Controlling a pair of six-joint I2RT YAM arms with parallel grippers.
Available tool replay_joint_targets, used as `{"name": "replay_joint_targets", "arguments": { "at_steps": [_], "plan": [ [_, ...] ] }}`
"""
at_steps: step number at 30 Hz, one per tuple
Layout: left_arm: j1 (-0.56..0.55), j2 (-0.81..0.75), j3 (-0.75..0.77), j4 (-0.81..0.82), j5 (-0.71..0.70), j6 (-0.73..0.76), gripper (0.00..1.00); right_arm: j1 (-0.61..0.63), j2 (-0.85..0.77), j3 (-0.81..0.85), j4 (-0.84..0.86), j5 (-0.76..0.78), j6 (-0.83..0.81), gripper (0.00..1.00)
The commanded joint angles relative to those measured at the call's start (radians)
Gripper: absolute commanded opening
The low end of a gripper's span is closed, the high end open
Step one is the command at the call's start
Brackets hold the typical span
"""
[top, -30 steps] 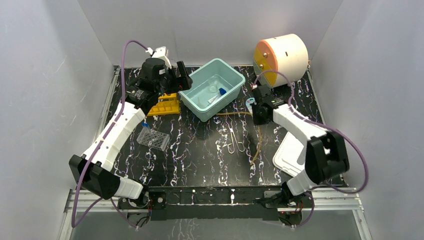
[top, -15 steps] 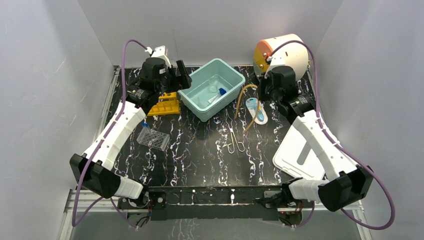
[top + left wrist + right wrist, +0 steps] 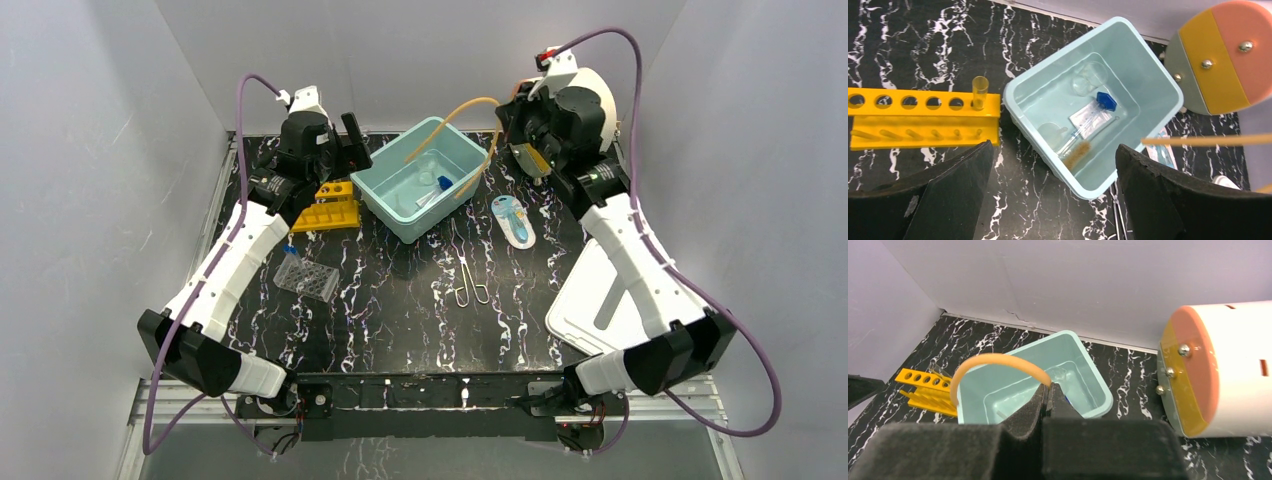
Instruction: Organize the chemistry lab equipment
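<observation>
Black marbled surface [image 3: 400, 300] carrying a teal bin [image 3: 408, 226]; yellow holed tube rack [image 3: 335, 213] just beside its left wall. Right fingers [image 3: 1028, 412], clenched on long amber rubber tubing [image 3: 993, 357] arching over the bin. Left fingers [image 3: 958, 190], released, above both.

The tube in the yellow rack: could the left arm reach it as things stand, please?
Probably yes: the left gripper hangs open and empty above the tube, which stands upright in the rack; only the bin sits close beside it.
</observation>
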Motion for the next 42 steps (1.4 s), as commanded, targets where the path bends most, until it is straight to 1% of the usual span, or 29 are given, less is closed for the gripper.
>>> {"name": "replay_joint_targets", "arguments": {
  "at_steps": [1,6,12,20,28,42],
  "plan": [
    [-0.001,-0.038,0.021,-0.019,-0.090,0.004,0.91,0.021,0.066,0.043,0.142,-0.048,0.036,0.00],
    [-0.001,-0.048,0.005,-0.017,-0.092,0.013,0.92,0.062,0.137,0.028,0.229,-0.010,0.056,0.00],
    [-0.001,-0.038,0.022,-0.010,-0.093,0.018,0.92,0.103,0.215,0.067,0.246,0.029,0.067,0.00],
    [-0.001,-0.022,0.033,-0.008,-0.115,0.028,0.92,0.146,0.291,0.112,0.263,0.040,0.080,0.00],
    [-0.001,-0.023,0.023,-0.007,-0.120,0.037,0.92,0.180,0.312,0.015,0.316,0.074,0.082,0.00],
    [-0.001,-0.009,0.018,0.003,-0.102,0.038,0.93,0.220,0.399,-0.053,0.305,0.063,0.145,0.00]
  ]
}}
